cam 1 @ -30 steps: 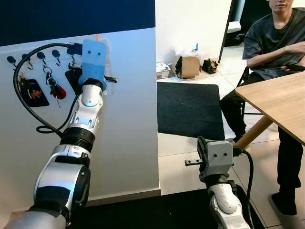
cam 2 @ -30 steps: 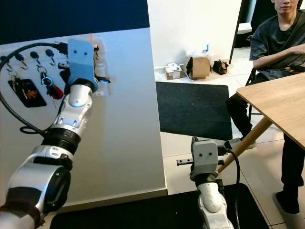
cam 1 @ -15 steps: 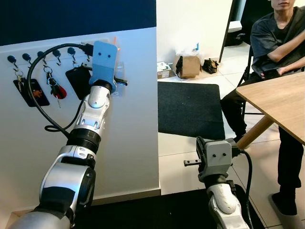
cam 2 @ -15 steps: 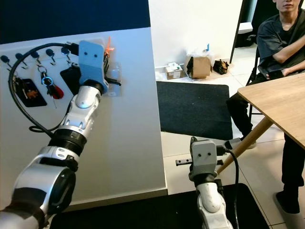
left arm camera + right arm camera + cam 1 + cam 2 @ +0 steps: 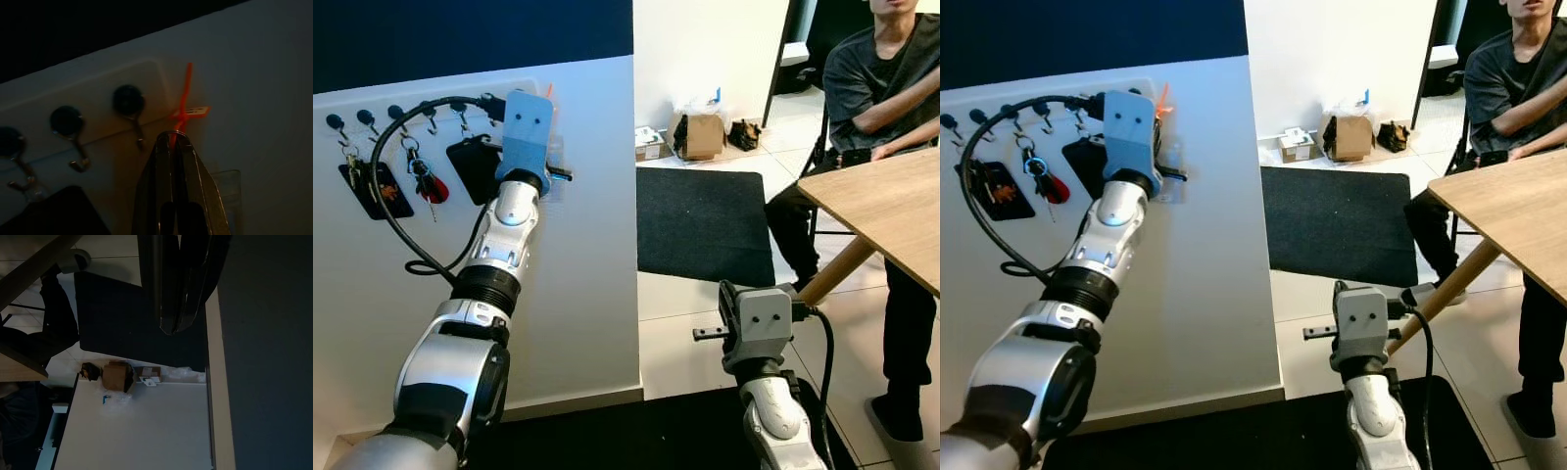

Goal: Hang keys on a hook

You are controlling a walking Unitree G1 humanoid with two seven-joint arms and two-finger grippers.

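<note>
A row of several black hooks [image 5: 396,114] runs along the white wall panel [image 5: 587,245]. My left arm is raised to the row's right end, its blue wrist mount [image 5: 528,127] covering the fingers from the head. In the left wrist view my left gripper [image 5: 172,138] is shut on a metal key ring [image 5: 172,132] with an orange tag [image 5: 186,108]. The ring sits just beside the nearest hook [image 5: 128,101], apart from its tip. The orange tag [image 5: 1163,98] pokes out above the mount. My right gripper [image 5: 172,327] hangs low, shut and holding nothing.
Other keys hang on the left hooks: a red fob [image 5: 430,187], a black card [image 5: 473,166], a dark fob [image 5: 382,192]. A person [image 5: 881,88] sits at a wooden table [image 5: 891,211] on the right. A black mat [image 5: 705,225] and a cardboard box [image 5: 701,135] lie beyond.
My left gripper has moved right along the hook row with the key ring, then settled slightly lower. The seated person has shifted their arms.
</note>
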